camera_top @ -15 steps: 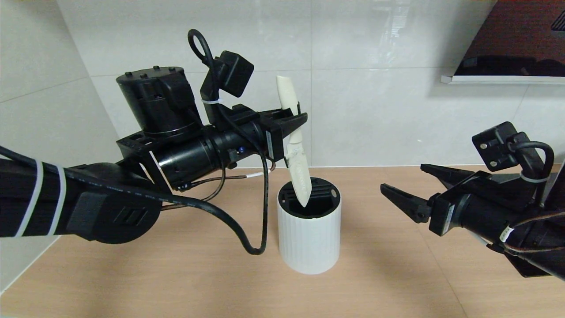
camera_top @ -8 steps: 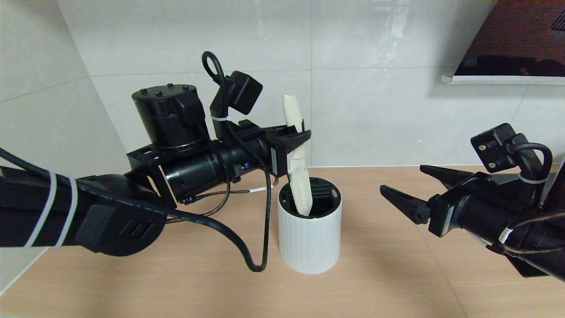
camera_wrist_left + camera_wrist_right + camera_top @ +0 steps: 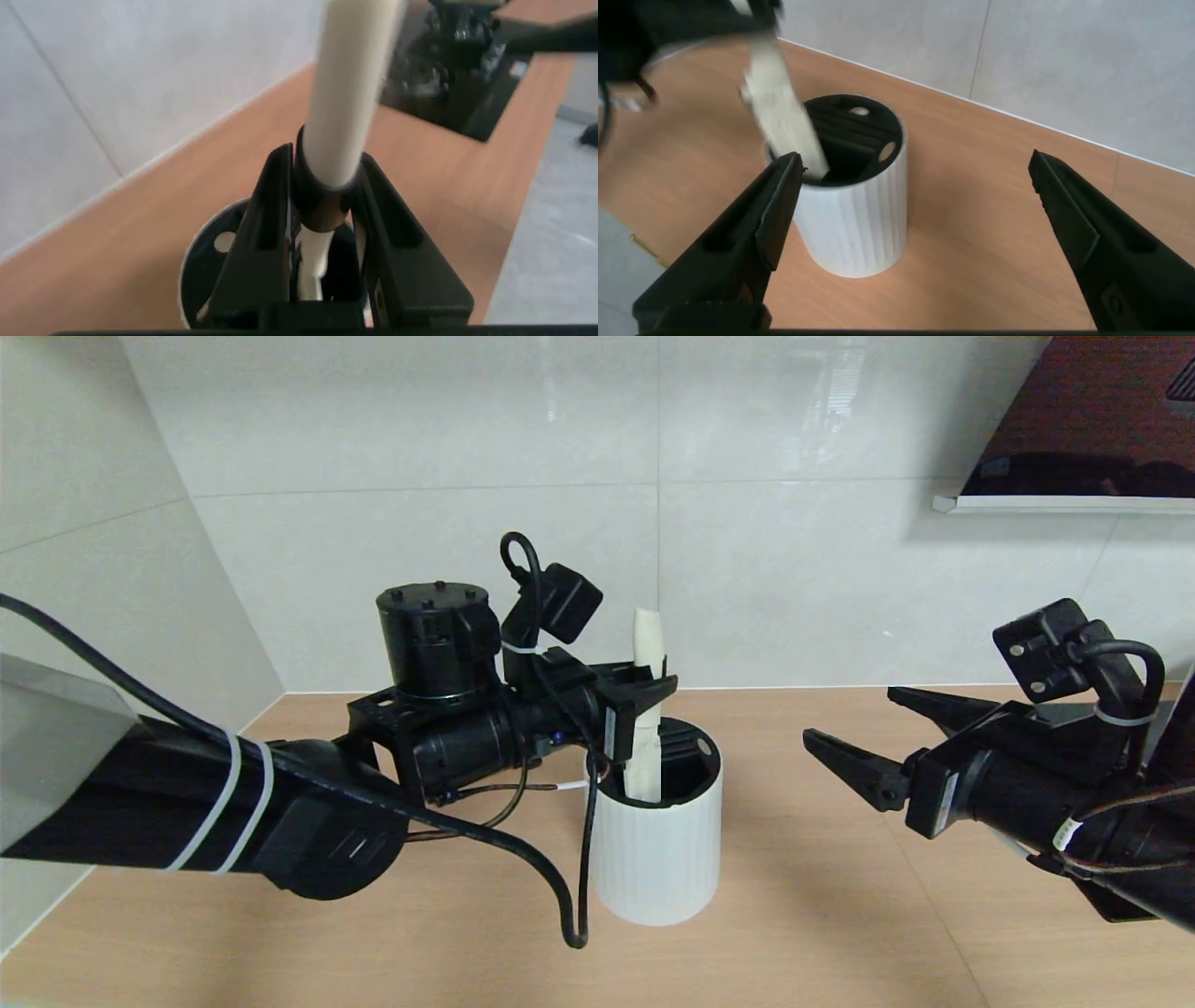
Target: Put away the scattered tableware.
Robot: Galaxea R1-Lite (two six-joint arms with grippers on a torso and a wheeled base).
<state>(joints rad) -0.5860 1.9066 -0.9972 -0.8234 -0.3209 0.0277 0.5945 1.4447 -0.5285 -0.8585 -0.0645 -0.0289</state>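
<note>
Knife (image 3: 647, 639): cream-white and near upright, handle at 12 o'clock. Its blade points down and is sunk into the holder, through the 9 o'clock part of the opening.
Left pincer (image 3: 644, 695): closed on the knife, clamping it about where handle meets blade (the left wrist view shows a dark collar there, pinched between both fingers). It hangs just above the holder's rim on the 9 o'clock side.
Holder (image 3: 658, 868): a white ribbed cylinder with a black slotted insert. It stands upright on the desk, between the two arms.
Right pincer (image 3: 853, 713): wide open and holding nothing. It sits at 3 o'clock of the holder, well apart from it, with its tips pointing toward the holder.
Desk (image 3: 822, 924): light wood, running back to a pale tiled wall (image 3: 794, 569) at 12 o'clock.
Range hood (image 3: 1074, 439): dark, mounted on the wall at about 2 o'clock.
</note>
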